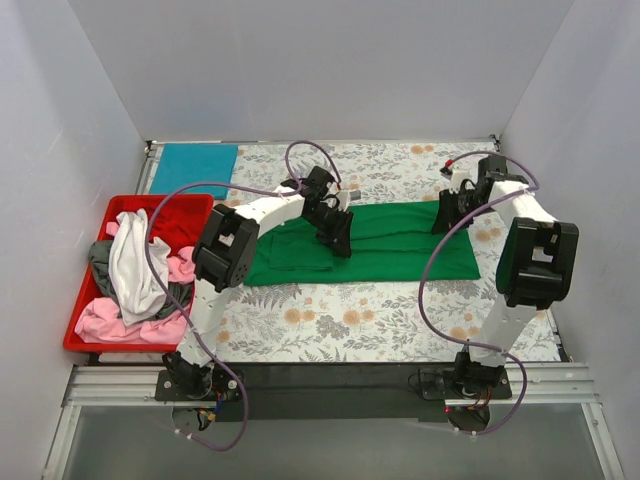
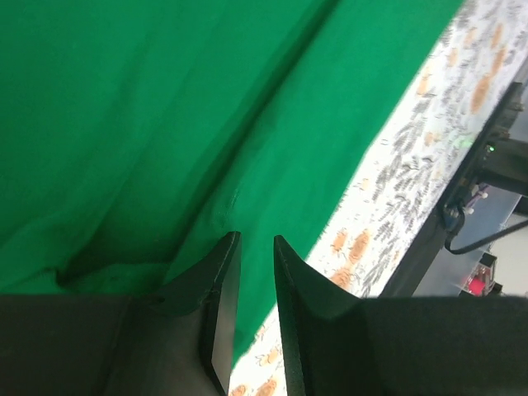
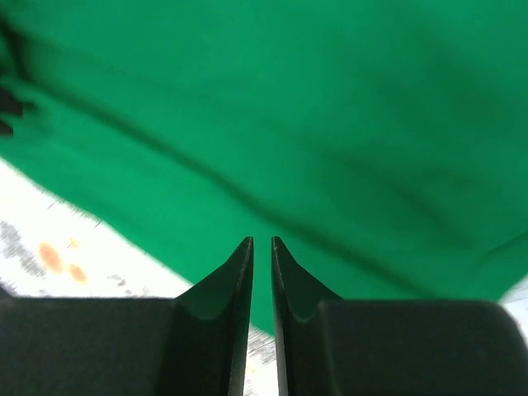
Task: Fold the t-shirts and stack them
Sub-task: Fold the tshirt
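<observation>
A bright green t-shirt (image 1: 400, 240) lies spread lengthwise across the middle of the table, with its left part folded over. My left gripper (image 1: 340, 235) hovers over its left-centre. In the left wrist view (image 2: 256, 237) the jaws stand almost together with nothing between them, above the green t-shirt (image 2: 165, 124) near its edge. My right gripper (image 1: 443, 215) is over the t-shirt's right end. In the right wrist view (image 3: 261, 239) it is shut and empty above the blurred green t-shirt (image 3: 330, 124). A folded teal-blue t-shirt (image 1: 195, 165) lies at the back left.
A red tray (image 1: 180, 215) at the left holds white (image 1: 130, 260), pink (image 1: 110, 320) and dark grey (image 1: 100, 262) t-shirts in a heap. The grey floral table cloth (image 1: 350, 320) covers the table. Grey walls close in the left, back and right.
</observation>
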`<state>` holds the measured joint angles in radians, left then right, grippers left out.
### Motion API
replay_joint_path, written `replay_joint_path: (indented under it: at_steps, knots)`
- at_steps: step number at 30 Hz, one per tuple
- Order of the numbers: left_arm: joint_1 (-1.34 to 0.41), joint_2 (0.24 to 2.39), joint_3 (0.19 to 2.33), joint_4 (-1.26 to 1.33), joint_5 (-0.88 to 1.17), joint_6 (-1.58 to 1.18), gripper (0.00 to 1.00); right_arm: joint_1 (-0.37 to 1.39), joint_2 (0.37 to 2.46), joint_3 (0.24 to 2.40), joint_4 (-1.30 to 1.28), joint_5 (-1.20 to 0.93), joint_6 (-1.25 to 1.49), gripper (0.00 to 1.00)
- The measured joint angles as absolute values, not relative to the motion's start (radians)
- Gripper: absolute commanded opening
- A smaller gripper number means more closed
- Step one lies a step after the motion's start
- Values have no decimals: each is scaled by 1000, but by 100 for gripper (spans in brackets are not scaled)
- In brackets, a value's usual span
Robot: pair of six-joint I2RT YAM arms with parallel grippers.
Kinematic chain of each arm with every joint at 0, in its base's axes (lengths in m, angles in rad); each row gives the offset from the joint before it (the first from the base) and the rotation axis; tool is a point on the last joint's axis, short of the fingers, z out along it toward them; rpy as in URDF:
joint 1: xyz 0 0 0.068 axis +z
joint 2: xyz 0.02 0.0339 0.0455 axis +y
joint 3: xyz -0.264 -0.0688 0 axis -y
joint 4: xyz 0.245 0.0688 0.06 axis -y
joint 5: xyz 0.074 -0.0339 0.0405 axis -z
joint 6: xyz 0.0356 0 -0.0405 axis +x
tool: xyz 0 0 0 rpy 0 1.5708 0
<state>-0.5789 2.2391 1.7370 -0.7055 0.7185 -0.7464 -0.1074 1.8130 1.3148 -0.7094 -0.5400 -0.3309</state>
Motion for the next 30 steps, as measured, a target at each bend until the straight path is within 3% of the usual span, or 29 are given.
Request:
replay_joint_path:
  at_steps: [8,19,23,27,30]
  knots:
    - [-582,2320,1794,-706,675,-781,21,-111,1985,1487,-699,-464,-375,23]
    - [-569,2337,1858,-699,671,-786,24,-123,2043,1466,-679,-350,-421,22]
    - [-554,2225,1736,-681,647,-775,26,-128,1991,1410,-685,-331,-459,25]
    - [-528,2024,1576,-696,593,-752,26,-136,1930,1419,-731,-366,-489,41]
    - [-511,1885,1459,-707,528,-734,26,-130,1894,1497,-752,-397,-506,39]
